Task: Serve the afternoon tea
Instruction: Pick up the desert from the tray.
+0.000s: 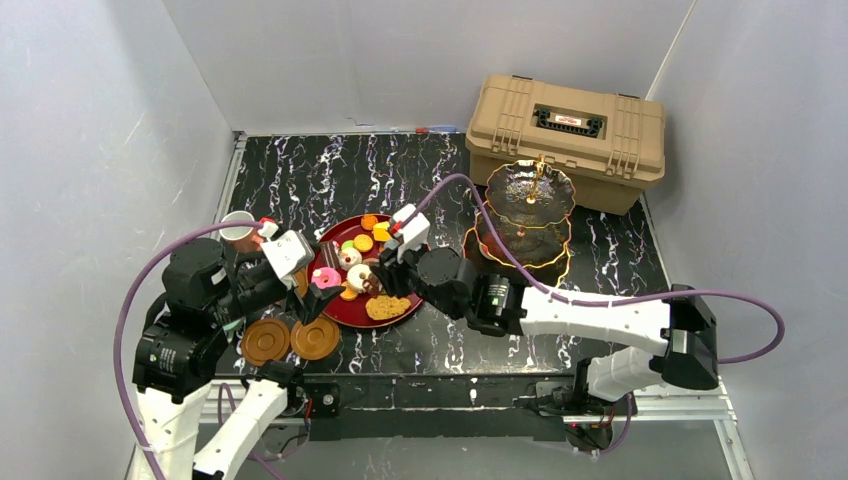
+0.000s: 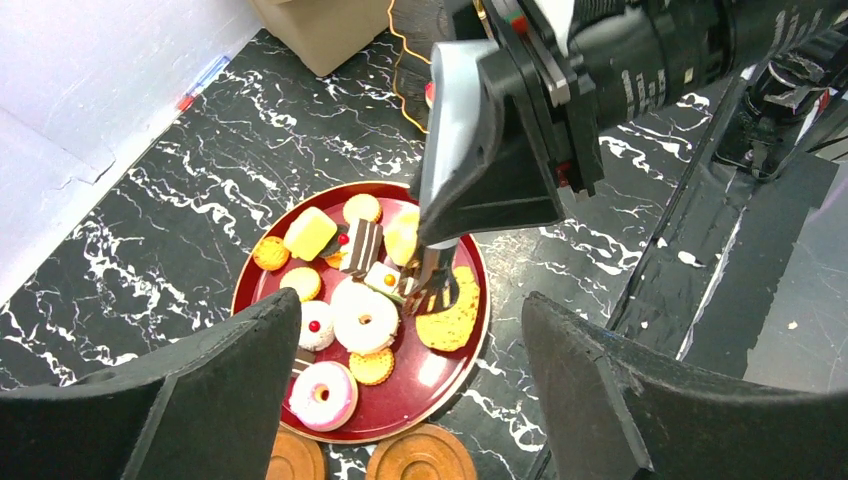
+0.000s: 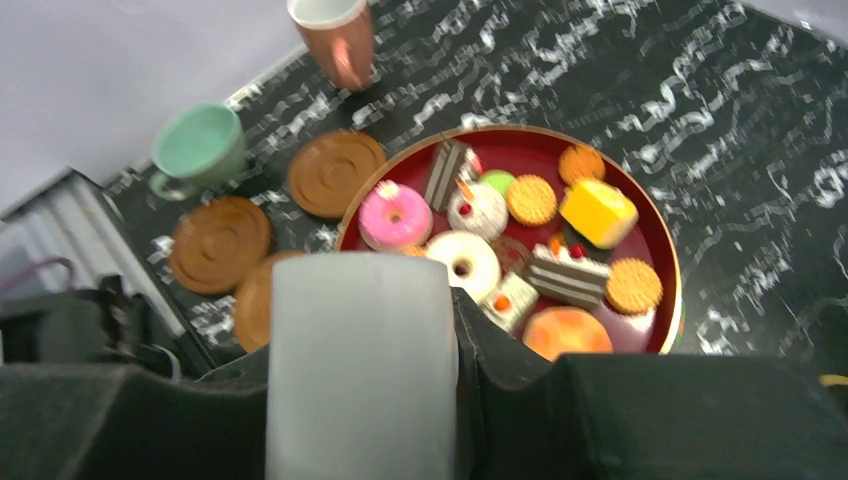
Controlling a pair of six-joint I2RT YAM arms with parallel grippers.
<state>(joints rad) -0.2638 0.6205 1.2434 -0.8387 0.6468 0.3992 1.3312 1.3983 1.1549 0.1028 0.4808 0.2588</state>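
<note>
Top view: your right hand (image 1: 385, 273) hangs over the red tray (image 1: 345, 312), the stand (image 1: 525, 215) at its 2 o'clock. Left wrist view: left hand (image 2: 410, 300) wide apart; right hand clamps tongs (image 2: 432, 282), tips among crowded pastries (image 2: 365, 318), so you may push a neighbour off. Right wrist view hides the tips.

Pastries (image 2: 365, 315) on tray (image 2: 420, 390), saucers (image 1: 315, 338) before it, tiered stand (image 1: 530, 190) right, case (image 1: 565, 125) behind.

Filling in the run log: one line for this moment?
right end effector: shut on tongs, at pastries | left end effector: open, near tray | stand: holds a pastry
</note>
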